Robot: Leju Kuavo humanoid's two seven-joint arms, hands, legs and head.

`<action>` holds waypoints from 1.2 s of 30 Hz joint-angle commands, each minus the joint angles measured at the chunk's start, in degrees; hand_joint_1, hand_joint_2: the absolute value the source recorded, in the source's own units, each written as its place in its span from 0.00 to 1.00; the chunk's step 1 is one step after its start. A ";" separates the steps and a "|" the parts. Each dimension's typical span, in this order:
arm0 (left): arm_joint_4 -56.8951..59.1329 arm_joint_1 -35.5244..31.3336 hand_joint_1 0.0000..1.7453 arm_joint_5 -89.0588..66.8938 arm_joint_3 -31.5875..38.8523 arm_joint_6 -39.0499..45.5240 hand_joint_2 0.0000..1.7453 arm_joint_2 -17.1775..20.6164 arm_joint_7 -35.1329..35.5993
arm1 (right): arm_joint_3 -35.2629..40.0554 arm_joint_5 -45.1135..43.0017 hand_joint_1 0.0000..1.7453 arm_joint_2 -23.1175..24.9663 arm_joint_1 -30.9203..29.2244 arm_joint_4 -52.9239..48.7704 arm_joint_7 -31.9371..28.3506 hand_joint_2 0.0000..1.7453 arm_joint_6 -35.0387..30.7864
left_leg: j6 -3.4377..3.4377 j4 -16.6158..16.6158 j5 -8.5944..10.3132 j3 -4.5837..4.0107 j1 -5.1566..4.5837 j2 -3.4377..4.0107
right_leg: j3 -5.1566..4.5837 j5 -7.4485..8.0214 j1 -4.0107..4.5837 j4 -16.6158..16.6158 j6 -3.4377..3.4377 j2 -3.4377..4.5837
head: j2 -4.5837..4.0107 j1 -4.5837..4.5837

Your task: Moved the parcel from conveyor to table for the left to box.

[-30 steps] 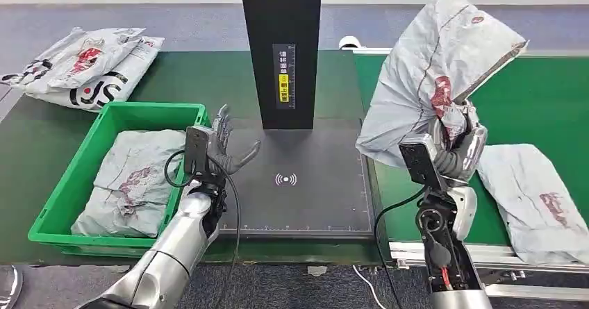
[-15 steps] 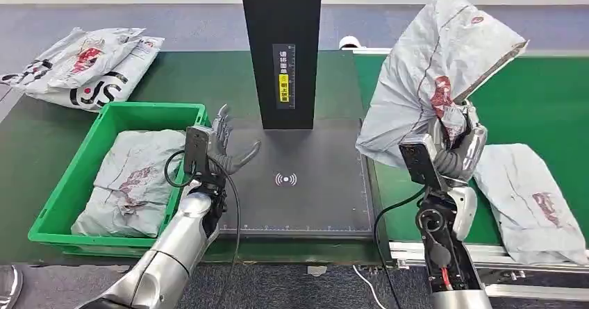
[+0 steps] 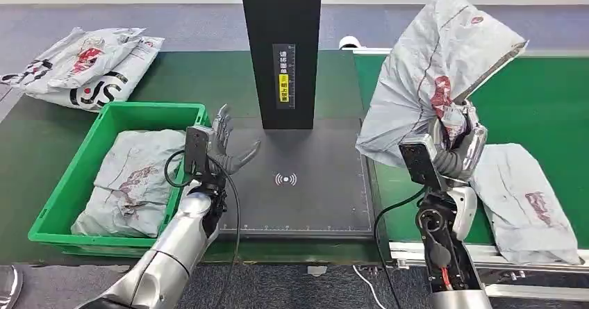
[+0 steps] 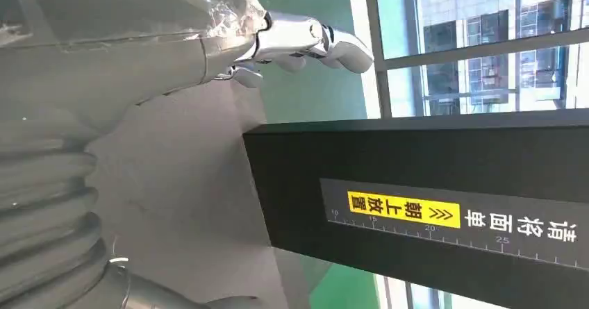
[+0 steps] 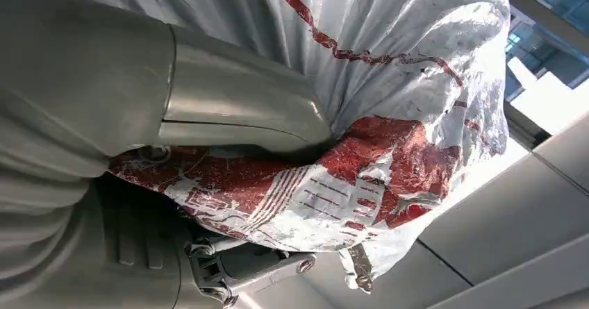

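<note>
My right hand (image 3: pixel 458 146) grips a large grey parcel (image 3: pixel 434 66) with red print and holds it up above the edge between the green conveyor (image 3: pixel 549 101) and the dark table (image 3: pixel 299 177). The right wrist view shows the thumb (image 5: pixel 236 111) pressed into the crumpled parcel (image 5: pixel 389 80). My left hand (image 3: pixel 224 149) is raised over the table beside the green box (image 3: pixel 69 191), fingers spread and holding nothing; its fingers (image 4: pixel 305 38) appear in the left wrist view. A grey parcel (image 3: pixel 132 180) lies inside the box.
A black scanner column (image 3: pixel 281 52) stands at the back of the table, seen close in the left wrist view as a black scanner column (image 4: pixel 430 205). Another grey parcel (image 3: pixel 524 198) lies on the conveyor to my right. Two parcels (image 3: pixel 87 66) lie at the far left.
The parcel lying on the conveyor has slid a little towards the left. Both hands and the held parcel have stayed still.
</note>
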 commanded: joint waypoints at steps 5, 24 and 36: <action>2.02 -1.70 0.00 0.11 3.22 0.00 1.00 0.05 0.36 | 2.04 -0.29 1.00 -0.15 -1.26 0.39 0.09 1.00 0.02 | 0.00 -0.04 -0.05 0.13 0.03 0.15 | 0.11 -0.01 0.05 -0.07 -0.05 0.07 | 0.00 0.00; -2.15 -0.08 0.00 0.32 1.00 0.55 1.00 0.22 2.07 | 19.57 -2.41 1.00 4.44 -1.47 32.12 8.21 1.00 28.03 | -0.05 -0.16 -0.11 0.38 0.21 0.41 | 0.38 0.09 0.23 -0.28 -0.08 0.34 | 0.00 0.02; -3.22 1.02 0.00 0.69 0.17 0.95 1.00 0.51 2.46 | 22.00 -4.92 1.00 1.36 -0.40 25.50 10.57 1.00 31.12 | -0.18 -0.12 -0.05 0.12 0.15 -0.04 | 0.12 -0.08 0.16 -0.09 -0.19 -0.05 | -0.02 0.00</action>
